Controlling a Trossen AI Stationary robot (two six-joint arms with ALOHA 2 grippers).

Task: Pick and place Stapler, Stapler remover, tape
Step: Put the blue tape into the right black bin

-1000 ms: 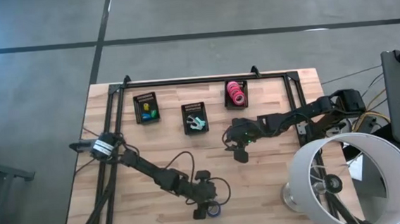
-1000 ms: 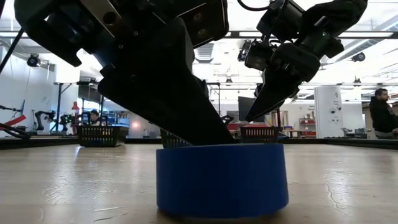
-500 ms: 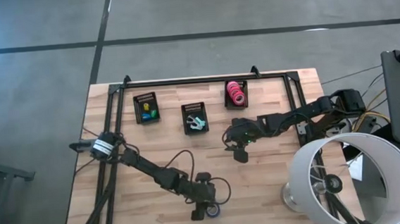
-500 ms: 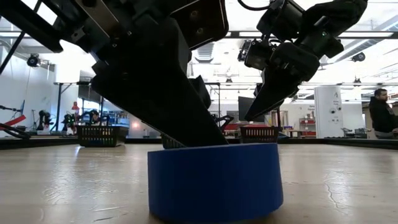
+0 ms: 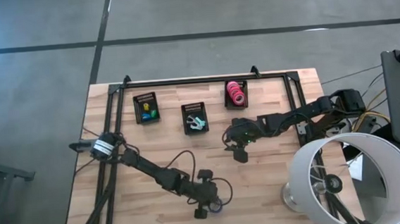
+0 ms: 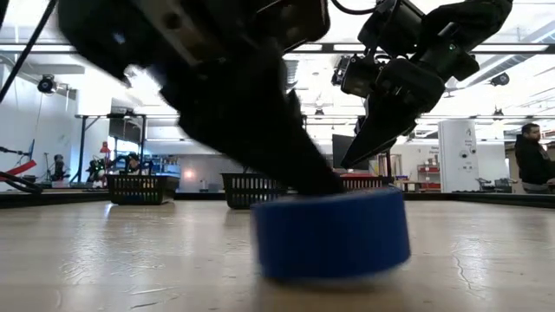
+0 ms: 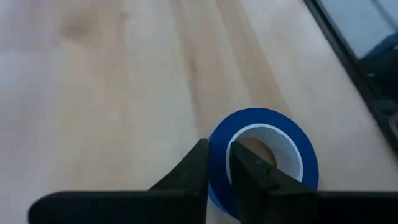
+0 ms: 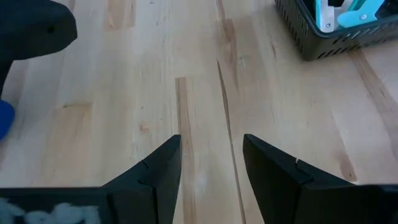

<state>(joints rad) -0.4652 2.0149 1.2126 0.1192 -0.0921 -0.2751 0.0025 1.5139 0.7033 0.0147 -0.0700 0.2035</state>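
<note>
A dark blue tape roll (image 7: 264, 158) with a pale core is near the table's near edge. It is in the lower middle of the low view (image 6: 334, 234), tilted. My left gripper (image 5: 201, 212) is shut on it and hides most of it in the high view. My right gripper (image 5: 240, 155) is open and empty above the middle of the table. Its fingers stand apart over bare wood in the right wrist view (image 8: 211, 168). Several pink tape rolls (image 5: 236, 92) lie in the far right basket. My left gripper pinches the roll's ring wall (image 7: 219, 163) between its two fingers, one finger (image 7: 252, 174) inside the core and the other (image 7: 189, 174) outside. The fingers come slanting down from above. The roll hangs tilted, at most its low edge (image 6: 286, 273) on the table.
Three small black baskets stand along the far side: one with yellow and green things (image 5: 145, 107), one with teal and white things (image 5: 195, 118), one with the pink rolls. A white lamp shade (image 5: 349, 179) overhangs the near right corner. A person (image 6: 531, 156) sits far off in the room.
My left gripper has gone up and a little toward the table's right edge with the blue roll. The roll sat flat on the table a second ago. It now tilts and has come up off the wood, farther from the low camera.
</note>
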